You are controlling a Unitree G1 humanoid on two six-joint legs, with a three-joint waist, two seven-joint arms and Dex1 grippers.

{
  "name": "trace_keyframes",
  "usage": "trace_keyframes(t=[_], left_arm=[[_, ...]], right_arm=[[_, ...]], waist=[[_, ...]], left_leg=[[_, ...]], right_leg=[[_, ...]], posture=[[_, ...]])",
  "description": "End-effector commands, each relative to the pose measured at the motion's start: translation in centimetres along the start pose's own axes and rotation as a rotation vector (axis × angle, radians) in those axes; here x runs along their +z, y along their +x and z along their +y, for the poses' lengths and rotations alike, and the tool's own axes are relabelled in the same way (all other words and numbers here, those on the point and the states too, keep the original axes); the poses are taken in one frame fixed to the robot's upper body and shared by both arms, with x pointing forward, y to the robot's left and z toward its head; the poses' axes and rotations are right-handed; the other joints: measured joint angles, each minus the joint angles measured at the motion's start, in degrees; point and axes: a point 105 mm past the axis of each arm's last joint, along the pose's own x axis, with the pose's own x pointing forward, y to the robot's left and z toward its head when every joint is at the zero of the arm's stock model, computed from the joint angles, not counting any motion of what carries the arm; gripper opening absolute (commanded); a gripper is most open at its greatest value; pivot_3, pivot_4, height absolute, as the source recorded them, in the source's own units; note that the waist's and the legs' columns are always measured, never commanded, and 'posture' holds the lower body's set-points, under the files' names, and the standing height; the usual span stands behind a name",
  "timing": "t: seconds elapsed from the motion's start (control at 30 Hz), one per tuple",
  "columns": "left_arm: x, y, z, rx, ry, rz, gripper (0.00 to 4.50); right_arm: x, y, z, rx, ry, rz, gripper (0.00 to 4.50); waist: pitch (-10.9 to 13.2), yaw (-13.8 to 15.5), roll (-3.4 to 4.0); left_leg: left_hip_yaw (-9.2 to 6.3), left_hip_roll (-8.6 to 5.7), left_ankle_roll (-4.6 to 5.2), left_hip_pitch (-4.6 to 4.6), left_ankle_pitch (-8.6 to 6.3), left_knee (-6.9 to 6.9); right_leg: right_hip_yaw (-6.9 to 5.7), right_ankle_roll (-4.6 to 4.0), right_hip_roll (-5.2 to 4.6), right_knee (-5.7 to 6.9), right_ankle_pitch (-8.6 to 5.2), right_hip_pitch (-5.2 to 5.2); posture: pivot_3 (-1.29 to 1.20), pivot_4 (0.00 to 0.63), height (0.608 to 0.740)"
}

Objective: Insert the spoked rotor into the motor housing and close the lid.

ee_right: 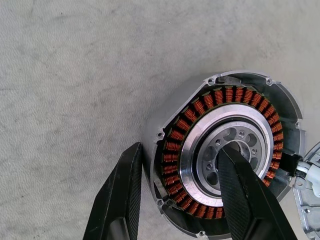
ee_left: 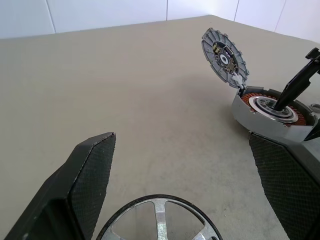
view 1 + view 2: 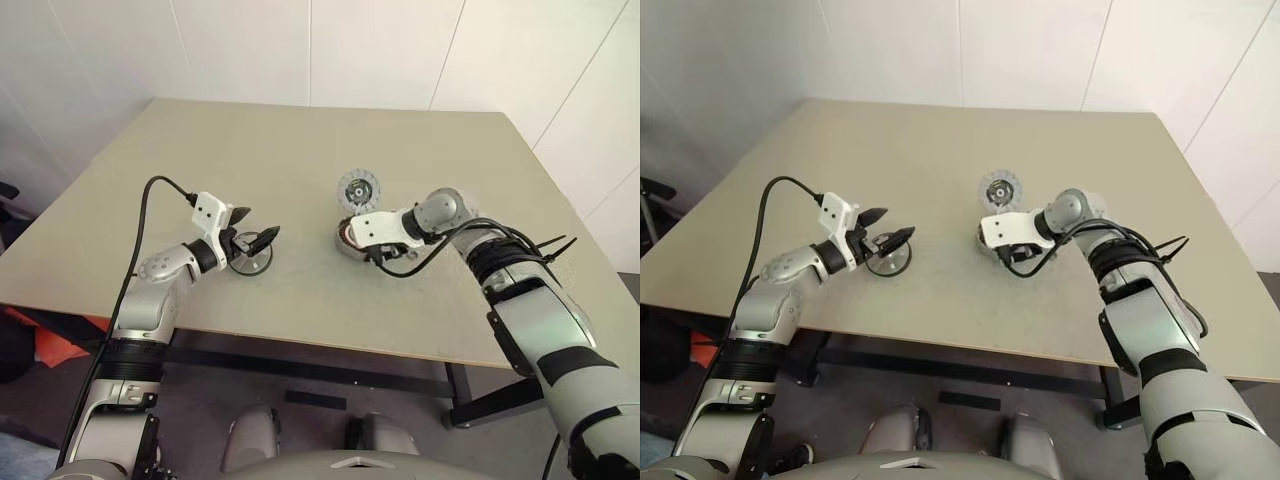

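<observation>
Both pairs of jaws stand apart: the left gripper (image 3: 258, 238) is spread wide and holds nothing, while the right gripper (image 1: 182, 192) is about half open, straddling the wall of the motor housing (image 1: 227, 155) with 1 finger outside the rim and the other down in the silver centre — whether it actually presses on the metal I cannot tell. From the head views, the housing sits on the tan table (image 3: 300, 160), the right gripper coming down onto it from the robot's right; the lid (image 3: 359, 188) stands tilted up at the housing's far edge, and the spoked rotor (image 3: 250, 263) lies flat on the table well to the housing's left, under the left gripper's fingertips. From the left wrist, the 2 black fingers (image 2: 92, 180) flank the rotor's dark rim and pale spokes, clear of it on both sides, and beyond them the housing shows its copper windings with the lid raised at its edge, blocked face towards the camera. From the right wrist, the ring of copper-brown windings (image 1: 197, 107) surrounds a silver hub — the lid's edge just touches the housing's rim.
</observation>
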Motion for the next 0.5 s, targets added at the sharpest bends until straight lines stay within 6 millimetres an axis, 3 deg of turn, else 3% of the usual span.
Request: trace_keyframes(t=[0.03, 0.5], left_arm=[[1.17, 0.02, 0.18, 0.002, 0.042, -0.033, 4.5], [1.06, 0.0, 0.23, 0.009, 0.043, -0.032, 4.5]], right_arm=[[1.56, 0.64, 0.35, 0.034, -0.034, -0.049, 2.1], [1.24, 0.6, 1.05, 0.075, -0.035, -0.013, 2.1]], waist=[[0.0, -0.1, 0.0], [0.0, -0.3, -0.01]], left_leg=[[0.0, 0.0, 0.0, 0.0, 0.0, 0.0], [-0.01, -0.01, 0.0, 0.0, 0.0, 0.0]], right_leg=[[0.0, 0.0, 0.0, 0.0, 0.0, 0.0], [0.0, 0.0, 0.0, -0.01, 0.0, 0.03]], posture=[[0.0, 0.0, 0.74], [0.0, 0.0, 0.74]])
